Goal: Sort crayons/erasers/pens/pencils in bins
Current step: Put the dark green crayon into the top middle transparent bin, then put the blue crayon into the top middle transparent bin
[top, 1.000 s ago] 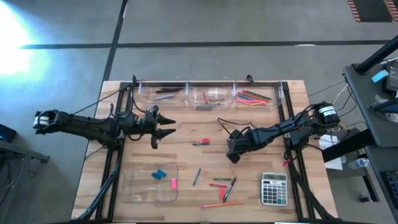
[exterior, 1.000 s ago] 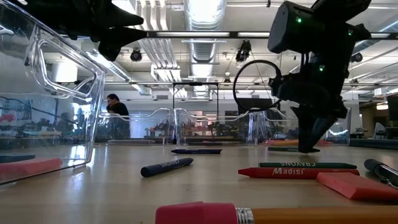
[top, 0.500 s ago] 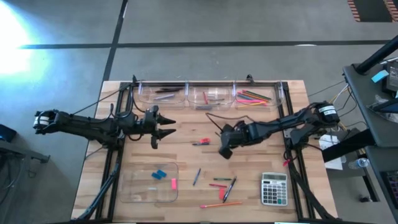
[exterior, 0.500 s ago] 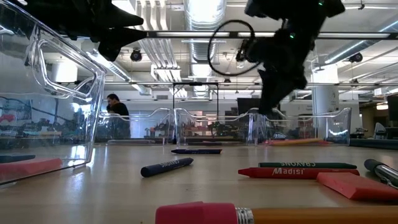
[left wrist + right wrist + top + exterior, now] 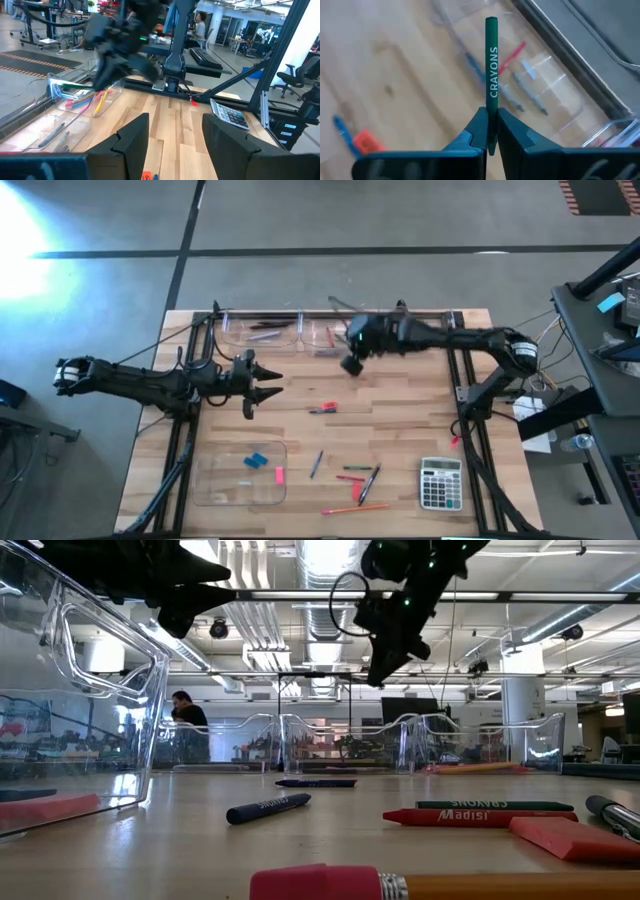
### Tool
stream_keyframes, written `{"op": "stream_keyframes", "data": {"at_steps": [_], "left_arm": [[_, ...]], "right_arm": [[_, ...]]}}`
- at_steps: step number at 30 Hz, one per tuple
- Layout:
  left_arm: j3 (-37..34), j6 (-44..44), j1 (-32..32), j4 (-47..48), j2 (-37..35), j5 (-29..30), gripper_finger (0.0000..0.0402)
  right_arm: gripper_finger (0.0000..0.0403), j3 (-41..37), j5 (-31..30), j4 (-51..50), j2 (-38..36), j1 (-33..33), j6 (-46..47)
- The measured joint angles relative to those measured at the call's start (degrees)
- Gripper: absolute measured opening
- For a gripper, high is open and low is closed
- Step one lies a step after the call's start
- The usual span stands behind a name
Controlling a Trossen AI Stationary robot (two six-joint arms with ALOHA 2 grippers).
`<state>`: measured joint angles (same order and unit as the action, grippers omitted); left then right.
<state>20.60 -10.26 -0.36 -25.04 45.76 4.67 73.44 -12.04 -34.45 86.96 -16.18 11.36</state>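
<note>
The robot has two dark arms, nearly black. Each arm is long and thin, made of tubes with round joints. The left arm (image 5: pixel 150 380) has a white ring at its far end, well past the table's edge. The right arm (image 5: pixel 450 340) has a white ring on its round joint too. Thin black cables run along both arms, and one makes a loop near the right gripper (image 5: pixel 351 364). Small green lights glow on the right arm's wrist. The fingers (image 5: pixel 132 137) are black, flat and wide, with slanted edges.
</note>
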Motion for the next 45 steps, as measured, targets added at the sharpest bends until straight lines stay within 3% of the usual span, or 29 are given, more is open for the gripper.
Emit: {"op": "stream_keyframes", "data": {"at_steps": [3, 10, 22, 29, 40, 45], "left_arm": [[-0.01, 0.02, 0.01, 0.00, 0.02, 0.02, 0.0170], [-0.16, 0.07, 0.01, 0.08, 0.02, 0.02, 0.0170], [-0.31, 0.13, 0.00, 0.13, 0.02, 0.02, 0.0170], [-0.35, 0.13, 0.02, 0.33, 0.02, 0.02, 0.0170], [-0.35, 0.07, 0.03, 0.35, 0.02, 0.02, 0.0170], [-0.35, 0.06, 0.04, 0.20, 0.14, 0.01, 0.0170]], "right_arm": [[0.0018, 1.50, 4.17, 0.00, 1.99, -5.24, -3.78], [0.0032, 3.39, 4.55, -0.14, 6.32, -12.10, -8.23], [0.0142, 5.26, 4.57, -2.51, 5.66, -11.88, -5.35], [0.0166, 5.30, 4.63, -3.68, 2.90, -5.11, -5.25], [0.0146, 4.98, 4.64, -3.83, 2.62, 14.00, -2.98], [0.0137, 3.11, 4.77, -2.02, 2.51, 18.74, -0.92]]}}
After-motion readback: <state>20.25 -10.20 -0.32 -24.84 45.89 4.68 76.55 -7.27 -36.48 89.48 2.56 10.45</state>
